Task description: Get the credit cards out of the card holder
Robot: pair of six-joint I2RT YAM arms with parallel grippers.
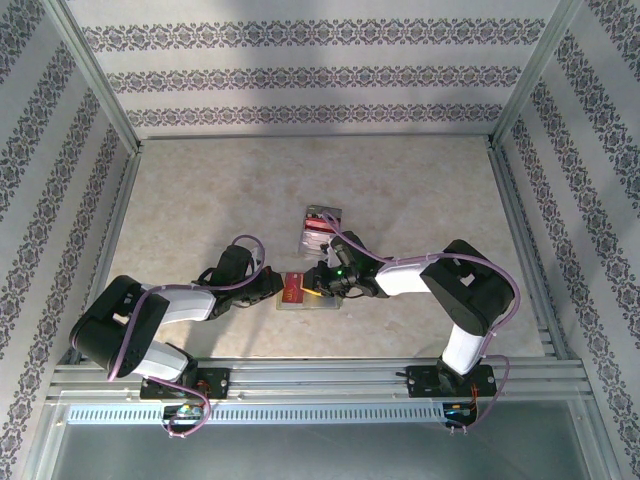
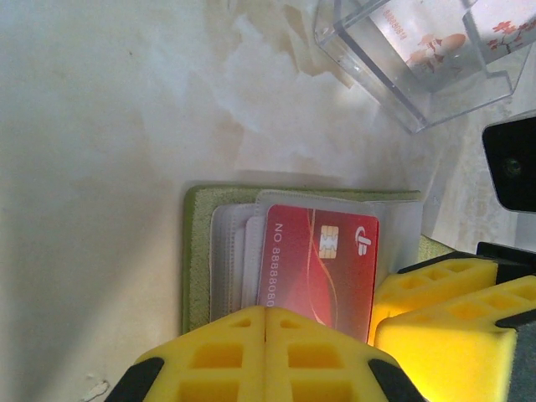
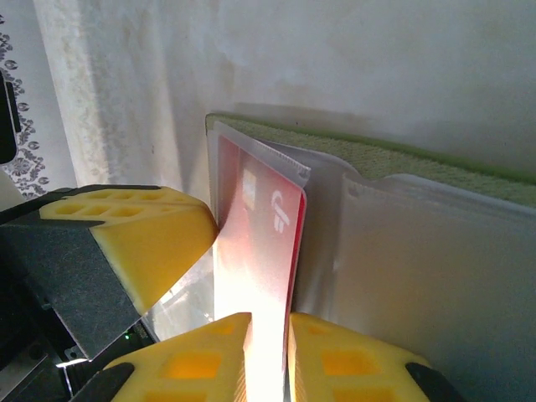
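Okay, top cam first: both arms reach inward, and your left gripper and right gripper meet over the olive card holder, which lies open on the table. A clear plastic tray sits just beyond it.

Left wrist cam: the left jaws are fully shut, tips together, set over the holder's near edge. That's prob. a hold-down so the wallet can't slide w/ the pull. The red credit card, chip showing, lies against a translucent pocket, w/ the right gripper's yellow fingers at its side.

Right wrist cam: the right jaws are part open, astride the red card's free end but not gripping it yet, presumably to draw it straight out along the pocket. Can't tell how far out it is, or whether other cards sit behind.
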